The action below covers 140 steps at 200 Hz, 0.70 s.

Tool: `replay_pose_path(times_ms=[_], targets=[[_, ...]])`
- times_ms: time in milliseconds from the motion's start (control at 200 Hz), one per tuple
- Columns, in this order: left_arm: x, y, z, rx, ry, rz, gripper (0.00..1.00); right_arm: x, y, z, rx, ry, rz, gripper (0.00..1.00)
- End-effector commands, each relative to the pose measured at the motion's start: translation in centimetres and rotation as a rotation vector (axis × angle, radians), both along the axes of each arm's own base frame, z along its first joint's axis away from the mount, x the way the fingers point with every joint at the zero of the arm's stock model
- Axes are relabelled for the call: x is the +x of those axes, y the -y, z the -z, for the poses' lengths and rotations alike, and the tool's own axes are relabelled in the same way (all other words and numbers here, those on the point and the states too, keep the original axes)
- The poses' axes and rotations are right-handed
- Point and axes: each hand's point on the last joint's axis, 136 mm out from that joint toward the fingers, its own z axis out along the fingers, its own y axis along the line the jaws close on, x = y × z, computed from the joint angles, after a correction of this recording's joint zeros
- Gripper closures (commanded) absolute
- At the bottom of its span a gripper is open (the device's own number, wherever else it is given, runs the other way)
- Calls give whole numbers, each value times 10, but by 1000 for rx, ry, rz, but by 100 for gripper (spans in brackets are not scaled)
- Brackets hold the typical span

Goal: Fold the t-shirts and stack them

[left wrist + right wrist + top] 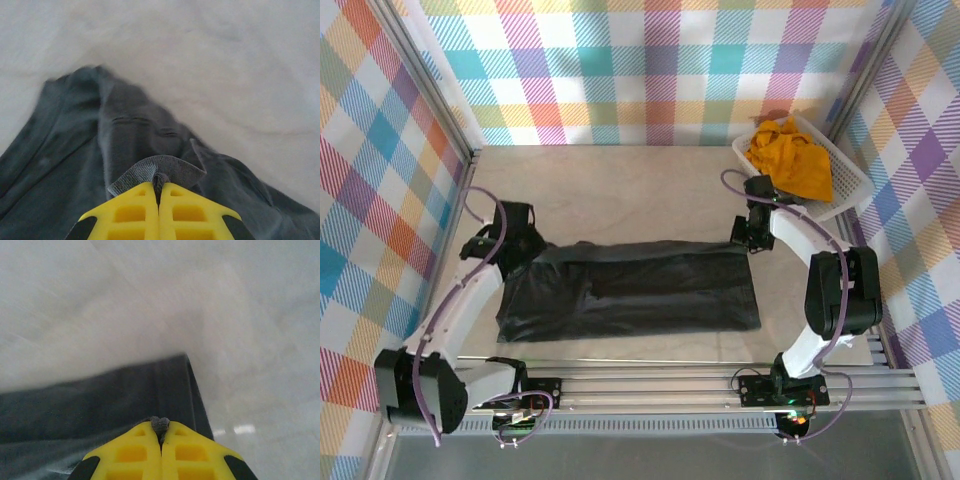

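The black-charcoal t-shirt (630, 290) lies folded into a long band across the middle of the table. At its far left corner my left gripper (517, 245) is shut on a pinch of the dark fabric (159, 172), which bunches between the yellow fingers (135, 210). My right gripper (752, 235) holds the far right corner, shut on a small fold of the same shirt (160, 424). The shirt's edge (192, 385) runs away from it over the pale table. The mustard yellow-orange t-shirt (790, 155) is crumpled in the basket.
A white lattice basket (845, 170) stands at the back right corner, close behind my right arm. Checked cloth walls enclose the table (620, 190) on three sides. A metal rail (670, 385) runs along the near edge.
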Motion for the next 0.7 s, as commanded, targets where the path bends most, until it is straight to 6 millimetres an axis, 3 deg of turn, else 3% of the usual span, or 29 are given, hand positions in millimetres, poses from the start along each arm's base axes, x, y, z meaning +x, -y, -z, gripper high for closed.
replay_pose_path(times_ms=[0,160,455,695], targets=[[-54,-25,27,23,-118,-173,100,-26,10,7,-30,-52,69,100],[-85,-29,46,-31,-126,-277,100,-48,12,22,-28,-112,85,100],[-97,-24,54,-74,-154,-279,100,-53,15,16,-40,-110,90,100],[-113,-26,64,-73,-208,-311,100,-78,17,13,-18,-125,123,100]])
